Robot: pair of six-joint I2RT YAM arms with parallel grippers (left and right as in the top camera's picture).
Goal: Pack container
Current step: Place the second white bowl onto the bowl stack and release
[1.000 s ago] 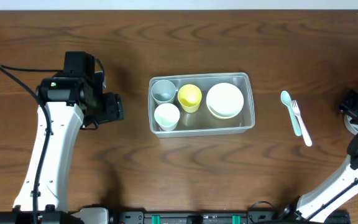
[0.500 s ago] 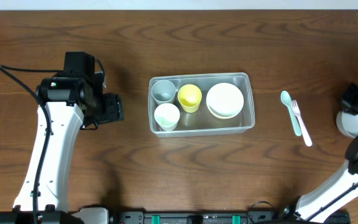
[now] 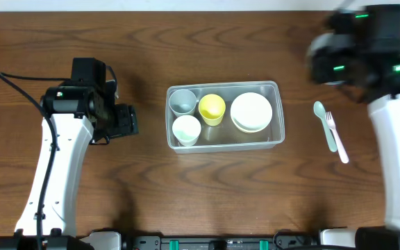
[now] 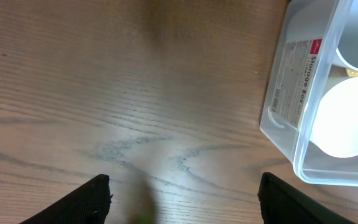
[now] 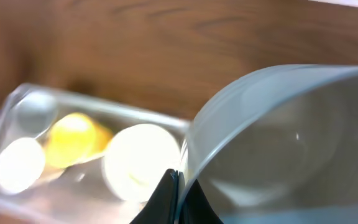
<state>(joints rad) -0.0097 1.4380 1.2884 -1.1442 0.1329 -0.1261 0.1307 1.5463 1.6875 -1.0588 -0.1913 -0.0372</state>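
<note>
Movement on the right: the right arm, seen low at the right edge of the table half a second ago, is now swung up toward the far right corner and is blurred in the overhead view. A pale blue bowl (image 5: 278, 143) is carried with it. In the wrist view its rim appears to be pinched between the tips of the right claw (image 5: 178, 186), though the blur leaves that grip a little uncertain. The bowl is judged to be on its way in, with the carry only partly done.

The container (image 3: 278, 89) has not been shifted; it sits at the middle of the table (image 3: 186, 201), well apart from both arms. A grey cup (image 3: 182, 101), a yellow cup (image 3: 212, 107) and a white cup (image 3: 186, 129) are packed at its left end, and a stack of pale bowls (image 3: 251, 111) fills the right end. That stack is taken as the likely landing place, since little free floor is left elsewhere.

The left claw (image 4: 185, 202) is held spread wide with nothing between its fingers, near the container's left end, over bare wood; no change is noted there. A spoon (image 3: 321, 112) and a fork (image 3: 337, 139) lie side by side between the container and the right edge, not yet packed and close under the right arm's likely path.
</note>
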